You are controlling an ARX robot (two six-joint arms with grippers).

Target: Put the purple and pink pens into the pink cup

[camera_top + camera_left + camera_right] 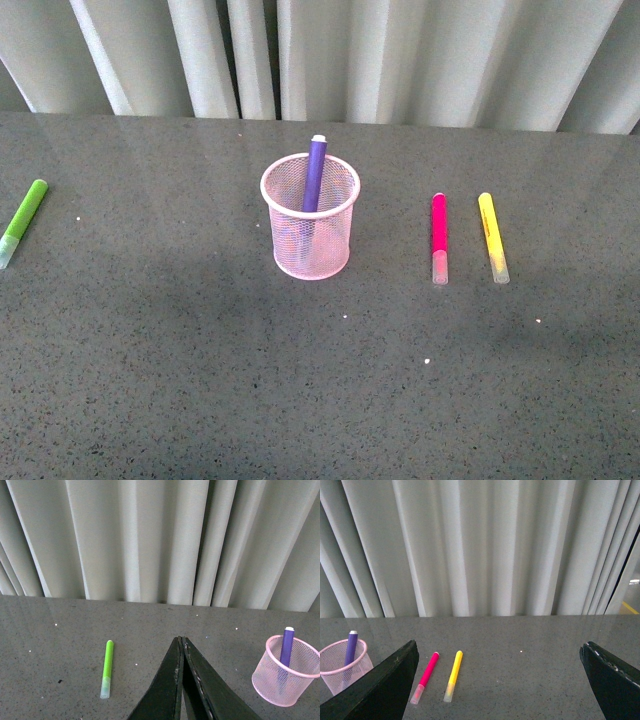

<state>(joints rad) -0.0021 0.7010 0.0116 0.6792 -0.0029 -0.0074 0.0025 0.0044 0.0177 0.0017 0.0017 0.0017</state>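
Two pens concern us here, and only one is in place. The purple pen [315,172] stands in the pink cup [335,250], leaning toward the far edge of the bench [180,380], its top poking above the rim. The cup sits upright about midway between the left and right edges, closer to the far edge than the near one.

The pink pen [439,235] lies flat between the cup and the right edge, its clear cap pointing at the near edge. Just beside it, on the right-edge side and not touching, we see the yellow marker [492,236] lying nearly parallel. The green marker [22,220] lies at the left edge, well apart from the cup.

The left gripper [181,640] has its fingers pressed together on nothing. The right gripper [500,650] has its fingers spread wide and empty. A pale curtain [400,60] hangs behind the far edge.
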